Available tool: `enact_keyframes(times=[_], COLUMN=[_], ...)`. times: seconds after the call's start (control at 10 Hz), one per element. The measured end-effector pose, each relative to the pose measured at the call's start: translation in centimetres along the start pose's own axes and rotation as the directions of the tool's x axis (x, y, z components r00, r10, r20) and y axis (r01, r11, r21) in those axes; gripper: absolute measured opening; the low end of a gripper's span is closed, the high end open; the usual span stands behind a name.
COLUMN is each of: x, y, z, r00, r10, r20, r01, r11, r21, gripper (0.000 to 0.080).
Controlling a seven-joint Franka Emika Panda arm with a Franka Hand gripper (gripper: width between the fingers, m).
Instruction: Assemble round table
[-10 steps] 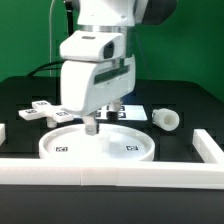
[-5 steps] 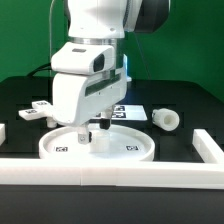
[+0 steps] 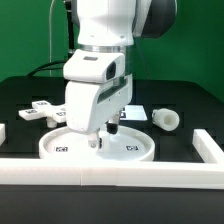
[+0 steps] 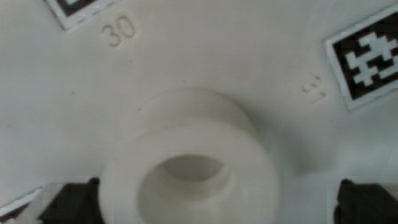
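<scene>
Wrist view is showing the fingers [image 4: 68, 202] spread wide and grasping nothing, straddling the raised hub [image 4: 183, 150] at the middle of the round disc [image 4: 267, 50], probably to centre on it. The count is running: one disc lying flat on the black surface [image 3: 200, 100], one cylinder [image 3: 165, 118] at the exterior view's right, one cross-shaped piece [image 3: 42, 110] at its left

Large round rimmed white plastic disc [image 3: 140, 141] is seen lying flat, rim up, b/w sq. tags on its face. In wrist view the disc face [image 4: 214, 60] is shown w/ a raised round hub [image 4: 185, 150], hole at its centre. Short thick white cyl. [image 3: 165, 119] is laid on its side behind the disc, ext. view's right, apart from it. White cross-shaped pc [image 3: 41, 110], tagged, is laid flat behind the disc, ext. view's left.
</scene>
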State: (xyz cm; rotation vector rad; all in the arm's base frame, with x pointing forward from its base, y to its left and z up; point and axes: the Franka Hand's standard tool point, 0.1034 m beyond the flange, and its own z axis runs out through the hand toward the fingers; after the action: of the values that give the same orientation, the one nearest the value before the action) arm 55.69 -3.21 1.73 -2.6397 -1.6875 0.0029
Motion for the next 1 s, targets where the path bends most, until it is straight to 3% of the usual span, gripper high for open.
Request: enact_keyframes(times=[0.1,0.2,1.0], x=[-0.08,-0.08,0.39], y=[0.03,0.03,-0.16], z=[0.0,0.0,0.0], r00=[1.0,1.0,1.0], r10=[0.002,0.002,0.027], r20=[0.0,0.0,-0.002], r01=[-0.002,-0.002,-0.027], r11=[1.0,1.0,1.0], r21=[0.0,0.0,0.001], gripper=[0.0602,0.0426,0.04])
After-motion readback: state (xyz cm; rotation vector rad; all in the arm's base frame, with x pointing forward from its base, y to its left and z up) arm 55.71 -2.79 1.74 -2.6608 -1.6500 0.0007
